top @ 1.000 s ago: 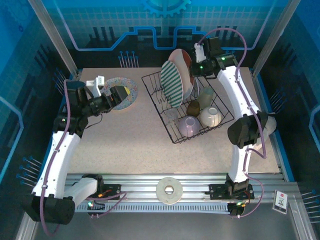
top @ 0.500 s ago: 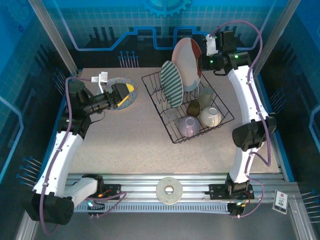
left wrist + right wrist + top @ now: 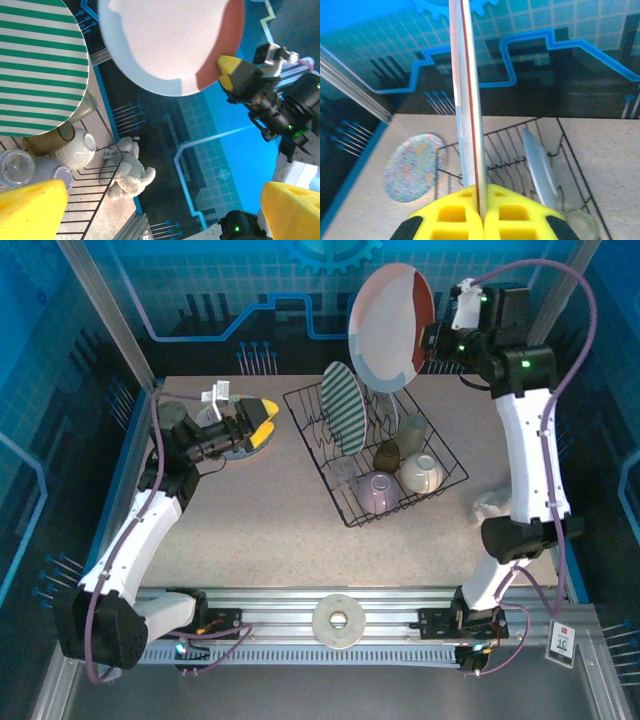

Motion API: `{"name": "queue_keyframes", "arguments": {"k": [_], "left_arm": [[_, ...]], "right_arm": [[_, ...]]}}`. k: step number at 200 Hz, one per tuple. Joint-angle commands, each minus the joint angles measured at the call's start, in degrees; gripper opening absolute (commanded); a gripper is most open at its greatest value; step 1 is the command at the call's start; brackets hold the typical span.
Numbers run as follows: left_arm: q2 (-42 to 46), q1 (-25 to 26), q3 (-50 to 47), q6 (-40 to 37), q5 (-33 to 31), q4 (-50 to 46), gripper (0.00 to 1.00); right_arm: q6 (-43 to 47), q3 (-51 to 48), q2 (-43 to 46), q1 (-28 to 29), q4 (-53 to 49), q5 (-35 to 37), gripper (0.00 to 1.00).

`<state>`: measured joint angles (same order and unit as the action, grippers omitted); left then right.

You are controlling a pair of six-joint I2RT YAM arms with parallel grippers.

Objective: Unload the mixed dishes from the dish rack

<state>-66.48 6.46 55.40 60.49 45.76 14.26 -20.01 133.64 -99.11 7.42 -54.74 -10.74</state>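
Observation:
My right gripper [image 3: 432, 342] is shut on the rim of the plate with red, white and dark areas [image 3: 390, 328], held upright high above the dish rack [image 3: 345, 515]. That plate [image 3: 467, 100] runs edge-on between the yellow pads of the right gripper [image 3: 481, 210]. In the rack stand the green-and-white striped plate [image 3: 345, 405], a pale tumbler [image 3: 412, 430], a small brown cup [image 3: 388, 453], a cream bowl [image 3: 422, 472] and a lavender cup [image 3: 377, 490]. My left gripper [image 3: 258, 423] hovers left of the rack, open and holding nothing, facing the striped plate [image 3: 35, 70].
A speckled plate [image 3: 415, 167] lies on the table left of the rack, under the left gripper. A grey plush toy animal [image 3: 495, 502] sits right of the rack. A white ring-shaped disc [image 3: 338, 620] rests on the front rail.
The right arm has lifted the red-and-white plate up out of the rack and higher. The left gripper has swung right, towards the rack.

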Motion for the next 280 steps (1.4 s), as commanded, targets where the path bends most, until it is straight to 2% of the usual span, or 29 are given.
{"name": "queue_keyframes", "arguments": {"k": [1,39,88,150,189,212,225,280], "left_arm": [[-3.5,1.1,2.6,3.4,1.2,7.6,0.99],[-9.8,3.5,7.1,3.5,1.5,10.2,0.98],[-18.2,8.3,13.3,2.8,1.9,12.5,0.96],[-28.5,12.8,21.4,4.2,2.9,13.0,0.91],[-32.5,13.8,23.9,8.7,3.0,18.0,0.86],[-33.7,14.2,24.8,9.7,3.6,19.1,0.80],[-34.3,14.3,25.2,10.4,4.1,19.7,0.74],[-35.3,14.4,24.9,14.5,5.1,23.5,0.37]], "right_arm": [[-8.4,-1.4,4.9,-3.3,6.1,-8.4,0.00],[-21.3,-16.3,13.4,-8.4,14.7,-20.9,0.00],[-28.8,-30.6,21.5,-12.1,18.9,-29.5,0.00],[-31.7,-41.3,28.0,-16.9,20.1,-37.4,0.00],[-32.4,-45.0,30.6,-17.6,20.6,-38.0,0.00],[-33.2,-46.2,31.2,-17.8,21.5,-38.7,0.00],[-33.4,-46.4,31.2,-17.8,21.6,-39.0,0.00],[-32.9,-47.5,31.1,-17.8,22.3,-38.5,0.00]]}}
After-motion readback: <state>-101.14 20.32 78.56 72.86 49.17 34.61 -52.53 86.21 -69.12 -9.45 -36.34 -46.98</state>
